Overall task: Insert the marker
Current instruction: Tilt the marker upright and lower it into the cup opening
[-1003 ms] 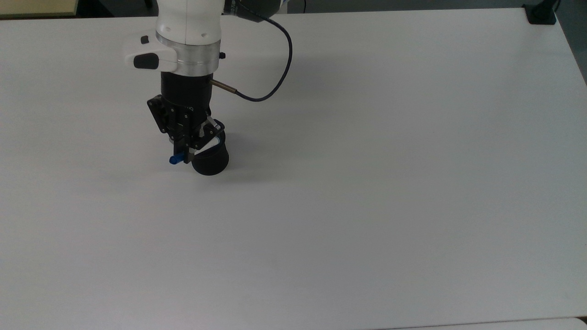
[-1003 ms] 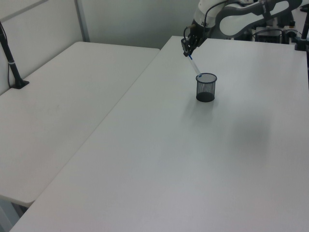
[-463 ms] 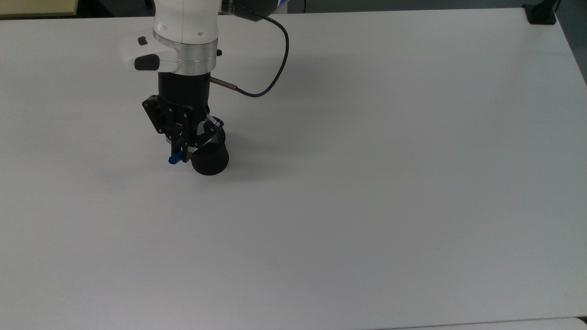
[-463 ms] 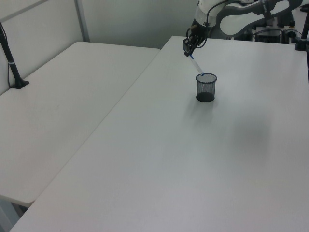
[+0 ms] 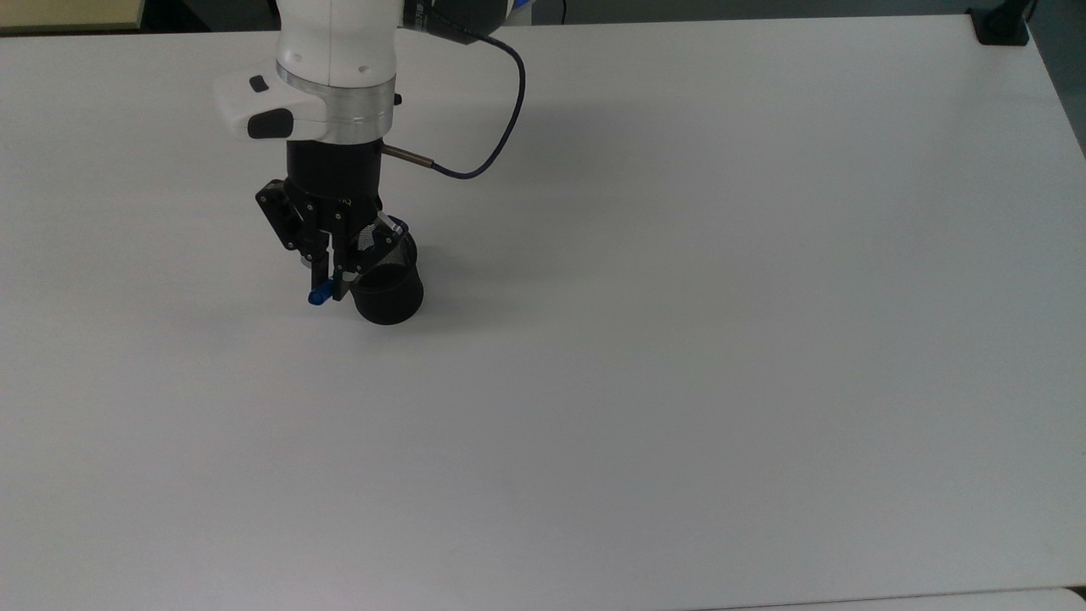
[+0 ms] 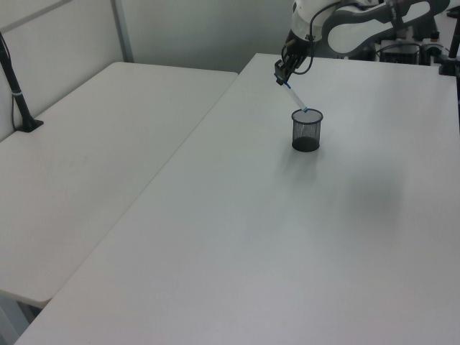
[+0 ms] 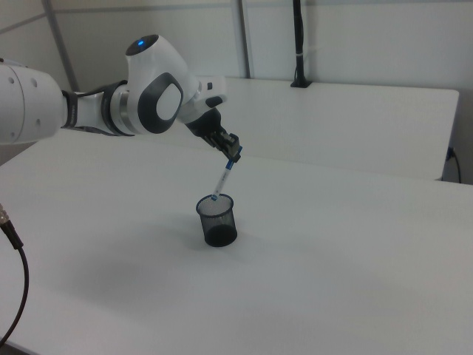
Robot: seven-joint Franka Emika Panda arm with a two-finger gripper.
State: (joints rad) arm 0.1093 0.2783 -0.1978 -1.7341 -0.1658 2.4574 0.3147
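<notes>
Black two-finger tool (image 7: 233, 153) clamped on slim white marker with blue cap (image 7: 223, 177), gripping near capped upper end. Marker tilted, slanting down away from tool, lower blue tip at rim of black mesh cylindrical cup (image 7: 217, 220). Cup upright on white table (image 5: 679, 339), just below and beside tool (image 5: 327, 284); marker (image 6: 295, 98) above cup (image 6: 307, 130).

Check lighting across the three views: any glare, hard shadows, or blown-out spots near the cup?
Top view: even, flat light, only a faint soft shadow on the table beside the cup. Left view: cup casts a soft shadow, no glare. Right view: broad diffuse shadow left of the cup; marker reads clearly against the white table.
</notes>
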